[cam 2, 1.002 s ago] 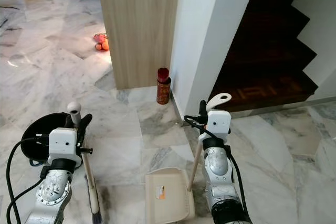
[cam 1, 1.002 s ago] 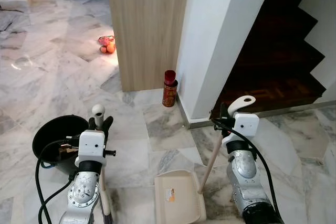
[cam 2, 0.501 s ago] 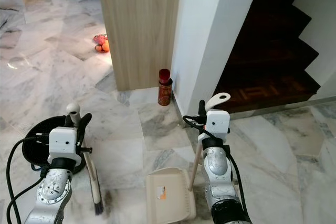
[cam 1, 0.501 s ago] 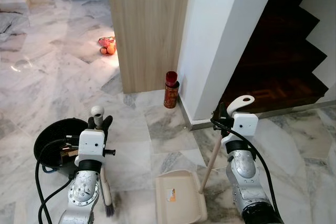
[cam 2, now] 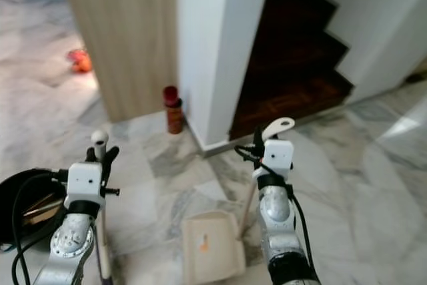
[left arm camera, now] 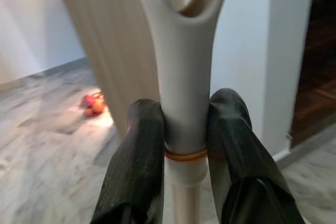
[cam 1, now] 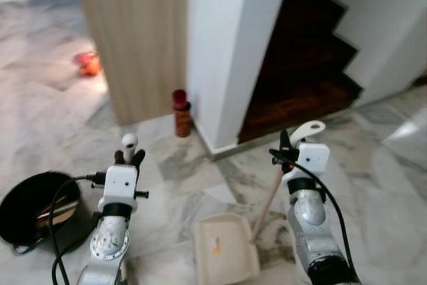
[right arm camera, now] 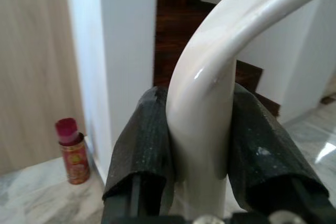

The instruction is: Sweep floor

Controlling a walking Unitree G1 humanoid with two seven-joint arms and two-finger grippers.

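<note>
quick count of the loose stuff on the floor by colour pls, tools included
cream: 2, broom and dustpan
red: 2, can and fruit pile
black: 1, bin
total: 5
</note>
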